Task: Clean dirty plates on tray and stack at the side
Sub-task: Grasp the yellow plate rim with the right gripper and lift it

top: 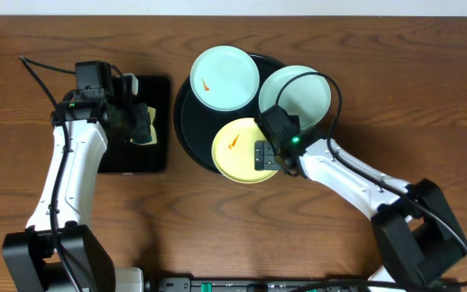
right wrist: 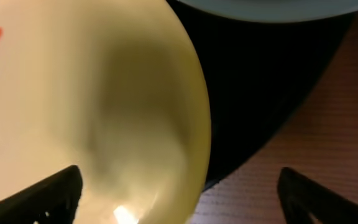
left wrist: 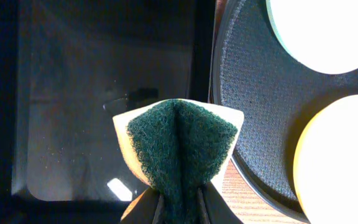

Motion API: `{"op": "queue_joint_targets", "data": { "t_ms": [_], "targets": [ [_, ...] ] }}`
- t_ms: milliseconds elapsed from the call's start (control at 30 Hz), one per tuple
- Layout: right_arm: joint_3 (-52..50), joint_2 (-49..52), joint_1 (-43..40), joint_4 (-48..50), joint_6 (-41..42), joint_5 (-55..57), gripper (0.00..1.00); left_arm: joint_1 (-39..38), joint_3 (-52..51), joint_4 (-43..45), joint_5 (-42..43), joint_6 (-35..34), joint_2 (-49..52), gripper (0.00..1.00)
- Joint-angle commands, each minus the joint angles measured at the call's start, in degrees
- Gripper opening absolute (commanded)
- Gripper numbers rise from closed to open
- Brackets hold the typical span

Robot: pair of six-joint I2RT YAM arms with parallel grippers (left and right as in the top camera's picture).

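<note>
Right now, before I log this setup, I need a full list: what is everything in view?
plates: three, two pale turquoise and one pale yellow, all on the round tray; orange smears show on the yellow one and the far left turquoise one
round tray: one, black, middle of the table
rectangular tray: one, black, left of the round tray
sponge: one, yellow with a dark green face, held above the rectangular tray
table: one, brown wood
left gripper: one, shut on the sponge
right gripper: one, open, fingers either side of the yellow plate's rim
</note>
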Motion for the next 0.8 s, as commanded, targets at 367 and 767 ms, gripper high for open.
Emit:
{"op": "queue_joint_targets", "data": {
  "t_ms": [367, 767],
  "targets": [
    [-0.4, 0.5, -2.5, 0.4, 6.0, 0.8, 0.42, 0.0, -0.7, -0.3, 0.3, 0.3, 0.4, 0.14],
    [-0.7, 0.5, -0.7, 0.1, 8.9, 1.4, 0.18, 0.0, -0.7, -0.3, 0.3, 0.3, 0.4, 0.14]
  ]
}}
